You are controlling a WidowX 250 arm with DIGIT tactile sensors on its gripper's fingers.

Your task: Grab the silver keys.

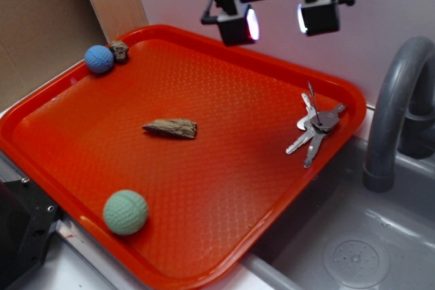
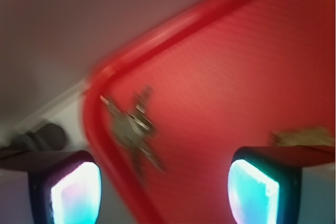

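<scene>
On the tray, exterior view:
Tray: a red textured plastic tray (image 1: pixel 204 188) lies tilted across the counter, its right corner next to the grey sink (image 1: pixel 353 236) and grey curved faucet (image 1: pixel 394 113).
Keys: the bunch of shiny silver metal keys (image 1: pixel 316 127) lies fanned out near the tray's right corner, just inside the rim.
Gripper: the black gripper (image 1: pixel 275 24) with glowing pads hangs above the tray's far edge, jaws spread apart and empty, well above and left of the keys.
Others: a brown splintery wood piece (image 1: pixel 171 128) sits mid-tray; a green ball (image 1: pixel 126 212) near the front edge; a blue ball (image 1: pixel 99 59) touching a small brown rock (image 1: pixel 120 50) in the far left corner.

Wrist view:
Sharpness: blurred.
Keys: between the two lit fingers (image 2: pixel 76 195), close to the tray's rounded corner.
Wood: at the right edge, above the right finger.
</scene>
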